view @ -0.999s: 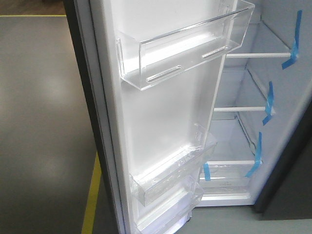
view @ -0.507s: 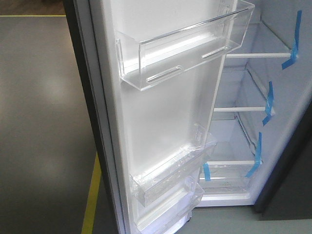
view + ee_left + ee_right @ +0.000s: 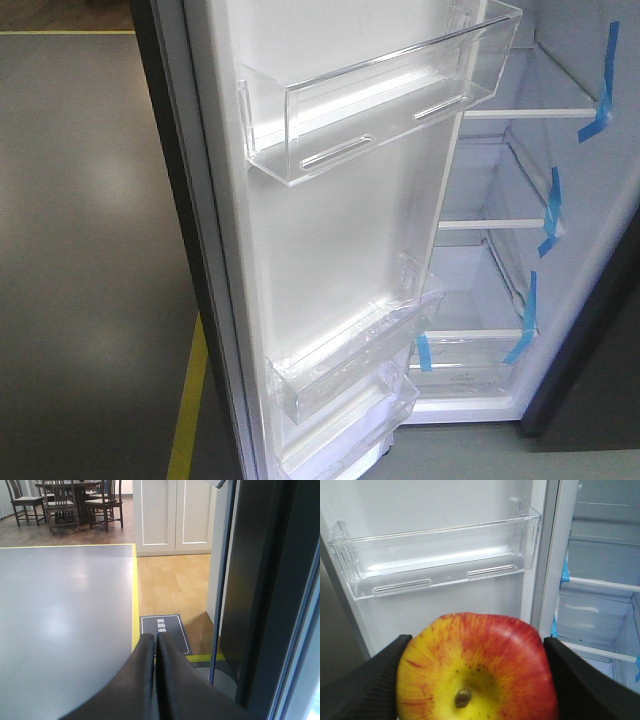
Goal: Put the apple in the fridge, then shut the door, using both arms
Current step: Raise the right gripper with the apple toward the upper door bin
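White-lined, the fridge (image 3: 480,290) is standing open, its top running out of the front view, with blue tape strips (image 3: 603,95) marking its shelves. Its door (image 3: 330,230) is hanging wide, carrying clear bins (image 3: 380,95). Only the right wrist view is showing the apple (image 3: 475,665): the right gripper (image 3: 476,680) is clamping it, facing a door bin, outside the shelves. The left gripper (image 3: 155,647) is pressing its fingers together beside the door's dark edge.
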